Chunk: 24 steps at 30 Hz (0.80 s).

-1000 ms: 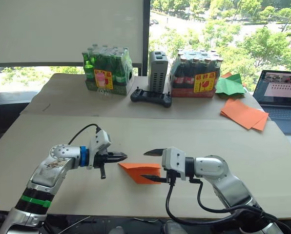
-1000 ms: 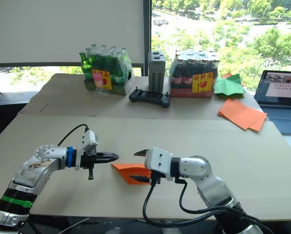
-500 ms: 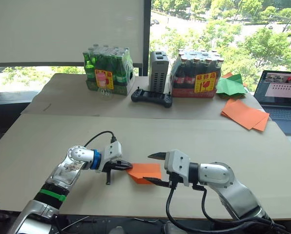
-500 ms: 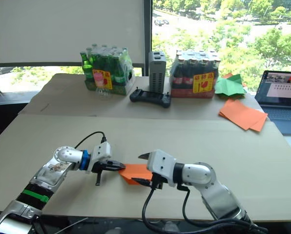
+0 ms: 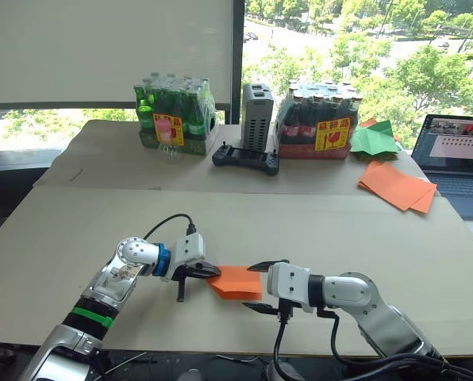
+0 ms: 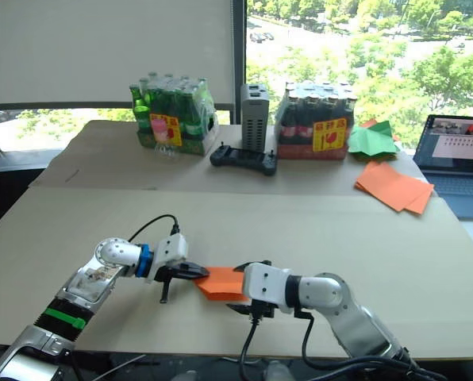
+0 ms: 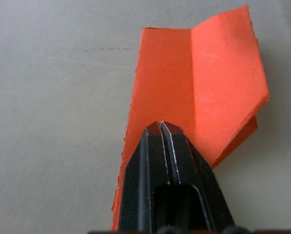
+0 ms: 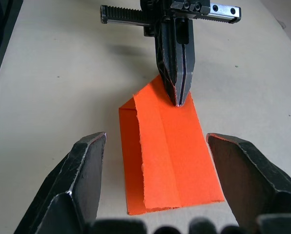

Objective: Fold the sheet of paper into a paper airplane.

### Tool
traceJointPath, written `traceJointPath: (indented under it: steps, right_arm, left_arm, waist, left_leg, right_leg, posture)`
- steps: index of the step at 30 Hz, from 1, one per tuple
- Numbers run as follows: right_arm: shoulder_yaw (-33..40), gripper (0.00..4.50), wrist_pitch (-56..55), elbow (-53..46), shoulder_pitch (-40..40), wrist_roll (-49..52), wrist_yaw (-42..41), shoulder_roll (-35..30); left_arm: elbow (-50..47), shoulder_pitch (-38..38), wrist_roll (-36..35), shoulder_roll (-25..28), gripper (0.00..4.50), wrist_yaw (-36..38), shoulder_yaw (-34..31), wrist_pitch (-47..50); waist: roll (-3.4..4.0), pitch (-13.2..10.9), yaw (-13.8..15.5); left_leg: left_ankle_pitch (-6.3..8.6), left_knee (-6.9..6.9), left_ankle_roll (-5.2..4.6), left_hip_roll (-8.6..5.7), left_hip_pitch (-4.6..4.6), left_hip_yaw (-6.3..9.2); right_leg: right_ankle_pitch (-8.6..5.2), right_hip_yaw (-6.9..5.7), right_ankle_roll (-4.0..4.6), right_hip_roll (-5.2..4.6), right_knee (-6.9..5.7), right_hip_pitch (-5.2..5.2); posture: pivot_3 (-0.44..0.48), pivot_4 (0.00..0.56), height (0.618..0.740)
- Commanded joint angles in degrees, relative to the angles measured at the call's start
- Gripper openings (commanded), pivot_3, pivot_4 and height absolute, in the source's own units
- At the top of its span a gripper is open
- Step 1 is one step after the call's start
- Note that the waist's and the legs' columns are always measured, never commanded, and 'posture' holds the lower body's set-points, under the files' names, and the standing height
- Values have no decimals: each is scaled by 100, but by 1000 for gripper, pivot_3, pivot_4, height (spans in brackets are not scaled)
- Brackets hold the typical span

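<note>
Orange sheet of paper (image 5: 236, 282): flat on tabletop (image 5: 379, 230), creased.
Left gripper (image 5: 211, 271): my fingers pressed together, pinning sheet's tip.
Right gripper (image 5: 259, 286): spread wide beside sheet, ready to fold.

Orange sheet of paper (image 5: 236, 282), folded, creased, flat on table.

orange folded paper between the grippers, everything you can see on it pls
The thin bright orange paper sheet is folded into a narrow layered wedge with lengthwise creases and rough edges. It lies nearly flat on the beige tabletop, one flap slightly raised. The left gripper, fingers shut, presses down on its narrow end. The right gripper is open, its fingers either side of the wide end, not touching.
</note>
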<state>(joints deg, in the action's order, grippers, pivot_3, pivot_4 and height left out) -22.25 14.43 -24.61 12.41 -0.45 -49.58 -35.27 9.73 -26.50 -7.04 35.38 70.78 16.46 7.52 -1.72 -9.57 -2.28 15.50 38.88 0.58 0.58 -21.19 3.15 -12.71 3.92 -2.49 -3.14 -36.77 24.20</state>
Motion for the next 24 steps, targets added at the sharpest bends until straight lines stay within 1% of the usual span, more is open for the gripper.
traceJointPath:
  steps: [1,4,10,13,17,20,24]
  right_arm:
    - [-21,3105,-290,53,-7,-103,-10,-10]
    - [-55,2169,-414,233,17,-178,-10,41]
    - [-93,53,-547,442,82,-283,-21,119]
    - [-71,53,-567,503,117,-291,-26,154]
    - [88,53,-348,434,217,-13,-64,276]
    - [271,53,364,444,463,340,-121,464]
    - [269,53,956,665,787,414,-142,582]
  left_arm:
    - [-56,127,120,49,0,70,130,11]
    - [-46,135,155,85,0,54,113,-15]
    - [-65,129,153,109,0,57,102,-23]
    - [-69,127,159,118,0,51,99,-33]
    - [-66,129,160,131,0,60,98,-50]
    - [-50,118,158,132,0,59,99,-68]
    - [-34,115,160,118,0,61,104,-94]
  waist:
    - [0,0,0]
    - [0,0,-5]
    - [0,0,-14]
    - [0,0,-18]
    - [0,0,-29]
    - [0,0,-43]
    - [0,0,-34]
  left_leg:
    - [0,0,0,0,0,0]
    - [0,0,0,0,1,0]
    - [0,0,0,1,2,0]
    - [0,0,0,2,3,0]
    - [0,0,0,2,4,0]
    - [0,0,0,4,6,-1]
    - [0,0,0,6,7,1]
  right_leg:
    - [0,0,0,0,0,0]
    - [0,0,0,1,0,0]
    - [0,0,0,1,-1,0]
    - [0,0,0,2,-1,-1]
    - [1,0,1,3,-3,-1]
    - [1,1,2,4,-7,-1]
    - [2,1,4,7,-10,0]
  posture:
    - [0,150,733]
    - [0,150,733]
    - [0,150,733]
    - [0,150,733]
    - [0,150,733]
    - [0,150,733]
    - [0,150,733]
